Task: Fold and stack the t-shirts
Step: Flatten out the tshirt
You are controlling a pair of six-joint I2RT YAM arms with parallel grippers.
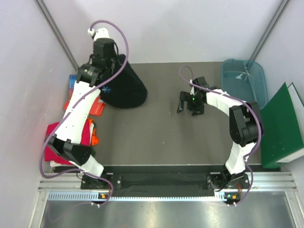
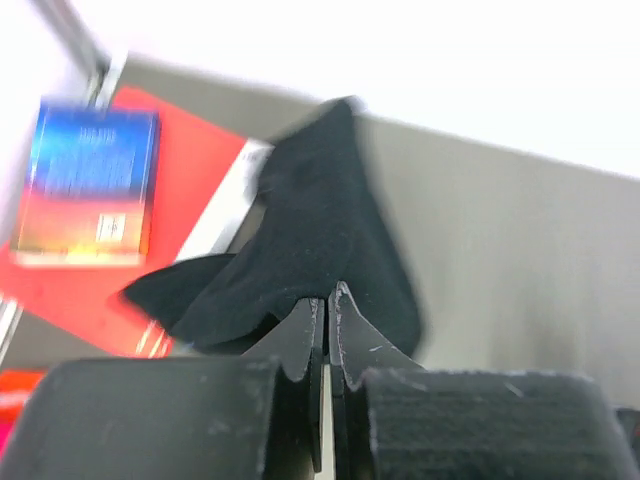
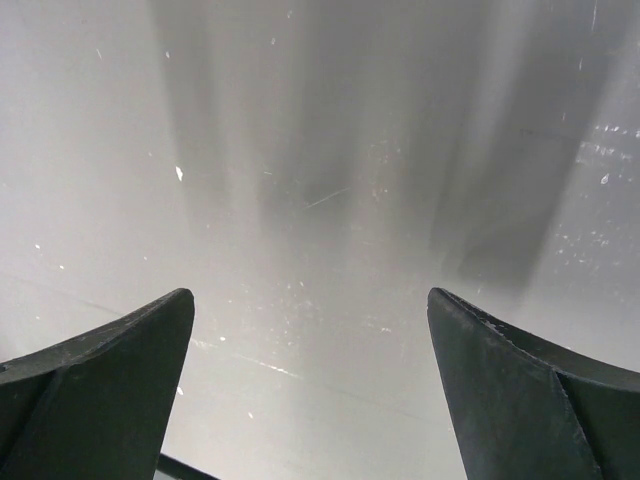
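Only L wrist: tee in pincer

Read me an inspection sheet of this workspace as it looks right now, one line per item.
Surface: grey table, lightly scratched.
Job's things: black t-shirt bunched and unfolded, far left; pink t-shirt at the left edge, partly hidden by the left arm.
Clutter: blue book on red sheet; green binder and teal bin on the right.
Hands: left hand shut on the black t-shirt; right hand open over bare table.
Cables: purple cables looped along both arms.
Surroundings: pale walls.
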